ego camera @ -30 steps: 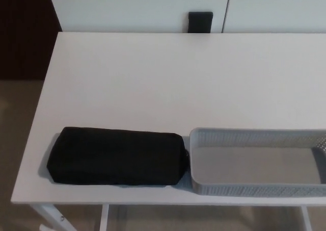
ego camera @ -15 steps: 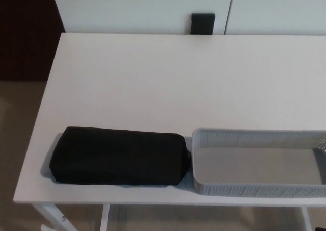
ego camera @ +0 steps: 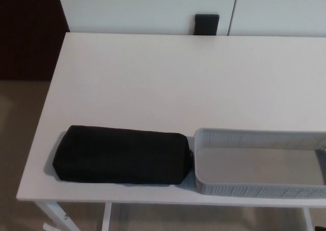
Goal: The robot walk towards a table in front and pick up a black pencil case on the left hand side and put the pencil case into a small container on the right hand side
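A black pencil case [ego camera: 122,154] lies lengthwise near the front edge of the white table [ego camera: 173,83], on the left side. Its right end touches or nearly touches a grey mesh container [ego camera: 260,189], which sits at the front right and runs off the picture's right edge. The container looks empty apart from a dark patch at its far right end. Neither of my hands shows in the head view.
A small black object [ego camera: 207,24] stands behind the table's far edge against a white cabinet or wall [ego camera: 147,6]. Dark furniture [ego camera: 28,32] is at the far left. Beige floor [ego camera: 18,139] shows left of the table, and white table legs [ego camera: 53,213] show below.
The whole picture has shifted slightly right and down, so the camera has moved. The pencil case and container keep their places on the table.
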You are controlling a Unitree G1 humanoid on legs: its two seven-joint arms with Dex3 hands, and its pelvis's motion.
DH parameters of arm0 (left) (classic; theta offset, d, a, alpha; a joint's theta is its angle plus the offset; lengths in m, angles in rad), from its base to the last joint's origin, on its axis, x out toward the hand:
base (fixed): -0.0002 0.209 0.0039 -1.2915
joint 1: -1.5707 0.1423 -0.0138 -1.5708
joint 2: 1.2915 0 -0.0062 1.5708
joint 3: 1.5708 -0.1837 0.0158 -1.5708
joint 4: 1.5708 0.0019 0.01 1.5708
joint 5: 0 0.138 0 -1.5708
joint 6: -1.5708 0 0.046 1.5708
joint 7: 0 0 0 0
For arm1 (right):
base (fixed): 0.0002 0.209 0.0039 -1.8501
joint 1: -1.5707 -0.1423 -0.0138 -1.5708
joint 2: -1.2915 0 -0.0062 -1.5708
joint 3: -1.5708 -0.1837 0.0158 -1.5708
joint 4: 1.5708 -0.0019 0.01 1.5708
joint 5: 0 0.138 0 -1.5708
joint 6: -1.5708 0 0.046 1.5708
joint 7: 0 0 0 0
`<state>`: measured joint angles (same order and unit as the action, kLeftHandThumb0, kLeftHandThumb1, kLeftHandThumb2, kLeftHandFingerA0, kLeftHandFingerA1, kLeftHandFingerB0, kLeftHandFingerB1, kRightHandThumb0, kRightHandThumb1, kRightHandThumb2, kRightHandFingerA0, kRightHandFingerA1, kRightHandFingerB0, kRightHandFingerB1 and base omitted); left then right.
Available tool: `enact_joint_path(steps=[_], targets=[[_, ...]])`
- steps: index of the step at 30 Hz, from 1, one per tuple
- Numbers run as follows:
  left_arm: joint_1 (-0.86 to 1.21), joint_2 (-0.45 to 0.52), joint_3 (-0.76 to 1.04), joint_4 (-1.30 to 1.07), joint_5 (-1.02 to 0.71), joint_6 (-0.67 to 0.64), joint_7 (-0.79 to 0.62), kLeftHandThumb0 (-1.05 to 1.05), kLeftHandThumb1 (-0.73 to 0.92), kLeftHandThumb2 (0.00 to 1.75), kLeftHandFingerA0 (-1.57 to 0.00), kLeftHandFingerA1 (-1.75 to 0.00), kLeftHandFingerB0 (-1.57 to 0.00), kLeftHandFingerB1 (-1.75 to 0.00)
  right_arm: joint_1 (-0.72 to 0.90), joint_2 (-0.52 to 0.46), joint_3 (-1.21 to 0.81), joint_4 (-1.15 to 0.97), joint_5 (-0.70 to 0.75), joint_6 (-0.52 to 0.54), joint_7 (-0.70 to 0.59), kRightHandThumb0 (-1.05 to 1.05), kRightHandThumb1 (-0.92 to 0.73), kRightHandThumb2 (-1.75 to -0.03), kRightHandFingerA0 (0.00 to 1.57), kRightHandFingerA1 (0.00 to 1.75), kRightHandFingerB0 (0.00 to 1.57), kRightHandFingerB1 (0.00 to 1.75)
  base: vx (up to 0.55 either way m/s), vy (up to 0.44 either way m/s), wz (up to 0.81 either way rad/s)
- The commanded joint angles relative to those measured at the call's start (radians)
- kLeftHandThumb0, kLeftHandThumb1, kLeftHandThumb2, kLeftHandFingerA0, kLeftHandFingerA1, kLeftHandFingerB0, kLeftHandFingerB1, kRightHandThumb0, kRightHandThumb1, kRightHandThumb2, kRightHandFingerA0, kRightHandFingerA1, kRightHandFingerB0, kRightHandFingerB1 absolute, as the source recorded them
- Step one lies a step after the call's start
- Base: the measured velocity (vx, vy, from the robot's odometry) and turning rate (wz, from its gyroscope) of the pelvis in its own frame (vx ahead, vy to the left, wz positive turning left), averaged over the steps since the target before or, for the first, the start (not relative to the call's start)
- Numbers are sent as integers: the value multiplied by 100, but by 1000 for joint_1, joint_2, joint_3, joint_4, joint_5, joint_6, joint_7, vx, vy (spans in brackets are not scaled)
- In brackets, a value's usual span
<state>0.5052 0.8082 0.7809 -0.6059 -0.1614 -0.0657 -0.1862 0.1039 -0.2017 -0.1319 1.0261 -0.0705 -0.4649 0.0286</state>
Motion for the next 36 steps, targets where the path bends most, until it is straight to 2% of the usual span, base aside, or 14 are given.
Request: enact_joint_path(steps=[1, 3, 5, 11, 15, 16, 20, 29, 31, 36], targets=[[-357, 353, -495, -235, -16, 339, -205, -67, 41, 77, 0, -9, 0, 0, -1, -26, -27, -7, 33, 28, -6, -35, -68, -61, 53, 41, 37, 33, 0, 0, 0], [-440, 366, -593, -244, 27, 394, -234, -66, 40, 77, 0, -9, 0, 0, -6, -29, -29, -7, 36, 33, 2, -35, -68, -61, 53, 41, 37, 33, 0, 0, 0], [-540, 335, -717, -231, 97, 429, -284, -64, 39, 76, 0, -7, 0, 0, -14, -30, -33, -7, 45, 41, 13, -34, -68, -60, 51, 42, 36, 33, 0, 0, 0], [-753, 182, -1032, -156, 311, 514, -413, -63, 39, 75, 0, -4, 0, 0, -15, -30, -28, -4, 39, 44, 17, -34, -66, -61, 50, 42, 37, 33, 0, 0, 0], [-808, 115, -1152, -110, 384, 556, -425, -63, 40, 75, 0, -4, 0, 0, -13, -24, -40, -8, 56, 52, 25, -32, -65, -61, 50, 42, 37, 34, 0, 0, 0], [-804, 76, -1203, -88, 423, 562, -418, -61, 38, 75, 0, -8, 0, -5, -9, -25, -37, -8, 52, 49, 23, -34, -65, -60, 51, 43, 37, 33, 0, 0, 0], [-805, 9, -1314, -30, 525, 566, -399, -57, 35, 75, 0, -15, 0, -12, -5, -28, -33, -8, 46, 44, 23, -34, -66, -61, 50, 40, 37, 34, 0, 0, 0], [-892, -96, -1474, 124, 645, 624, -371, -63, 37, 78, 0, -13, 0, -10, -12, -34, -39, -10, 47, 46, 25, -33, -66, -61, 51, 41, 37, 34, 0, 0, 0], [-925, -131, -1522, 166, 694, 646, -367, -58, 34, 77, 0, -20, 0, -17, -12, -35, -35, -20, 37, 49, 12, -33, -66, -60, 52, 41, 37, 34, 0, 0, 0], [-964, -182, -1569, 213, 711, 699, -364, -53, 33, 73, 0, -19, 0, -15, -12, -31, -39, -18, 40, 48, 10, -34, -65, -60, 52, 43, 38, 34, 0, 0, 0]])
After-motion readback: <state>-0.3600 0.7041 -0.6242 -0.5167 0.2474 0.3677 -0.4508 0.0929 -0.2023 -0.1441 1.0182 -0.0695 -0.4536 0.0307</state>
